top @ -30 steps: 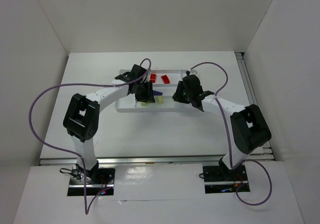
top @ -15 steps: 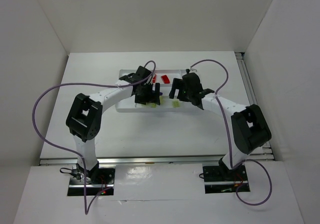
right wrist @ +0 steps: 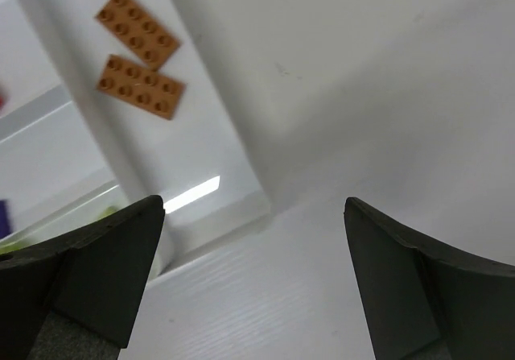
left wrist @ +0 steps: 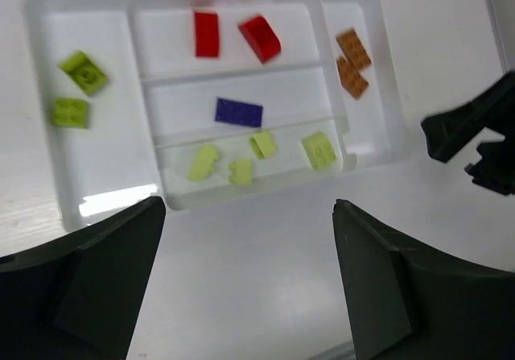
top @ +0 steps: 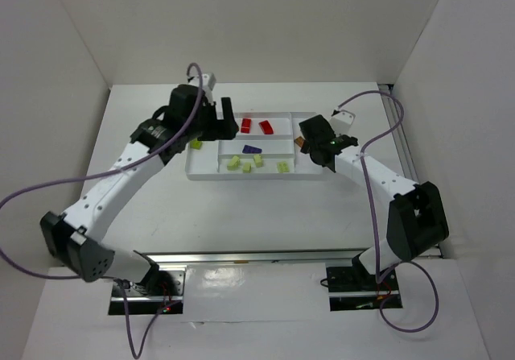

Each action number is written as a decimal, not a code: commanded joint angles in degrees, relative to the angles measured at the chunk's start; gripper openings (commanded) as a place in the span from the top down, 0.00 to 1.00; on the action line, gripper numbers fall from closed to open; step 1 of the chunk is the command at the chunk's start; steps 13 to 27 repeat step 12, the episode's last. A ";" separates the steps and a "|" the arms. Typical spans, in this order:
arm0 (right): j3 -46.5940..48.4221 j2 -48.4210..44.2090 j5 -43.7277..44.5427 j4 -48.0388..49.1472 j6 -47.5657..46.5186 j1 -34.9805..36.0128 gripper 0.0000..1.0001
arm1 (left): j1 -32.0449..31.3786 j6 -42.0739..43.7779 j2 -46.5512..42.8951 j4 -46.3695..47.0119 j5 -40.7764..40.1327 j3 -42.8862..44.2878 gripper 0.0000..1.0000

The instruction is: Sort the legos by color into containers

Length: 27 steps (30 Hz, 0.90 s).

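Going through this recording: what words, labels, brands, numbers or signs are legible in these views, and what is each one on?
No text can be read in any view.
The white tray shows no print or label.
The purple lego shows no lettering.
The studs on the orange legos are too small and blurred to show any lettering.

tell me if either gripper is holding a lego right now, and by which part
Nothing is held. The left gripper and the right gripper both stand open with nothing between their fingers; the legos lie loose in the tray.
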 commanded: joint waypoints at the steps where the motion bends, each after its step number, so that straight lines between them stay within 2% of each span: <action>1: -0.67 -2.98 8.25 -8.06 5.07 -0.53 0.00 | 1.17 1.33 -7.91 -0.78 -9.14 -5.42 0.04; 5: -3.32 -5.44 5.54 -5.51 2.79 -1.58 0.00 | 1.17 -0.60 -16.18 2.01 -15.83 -13.26 0.01; 9: -5.69 -7.55 3.33 -2.53 2.08 -1.59 0.00 | 1.70 -2.09 -21.39 4.23 -17.68 -18.63 0.01; 12: -6.23 -8.26 0.79 0.63 -0.99 -2.11 0.00 | 2.23 -2.10 -22.10 3.54 -18.39 -19.16 0.01; 27: -6.23 -8.26 0.79 0.63 -0.99 -2.11 0.00 | 2.23 -2.10 -22.10 3.54 -18.39 -19.16 0.01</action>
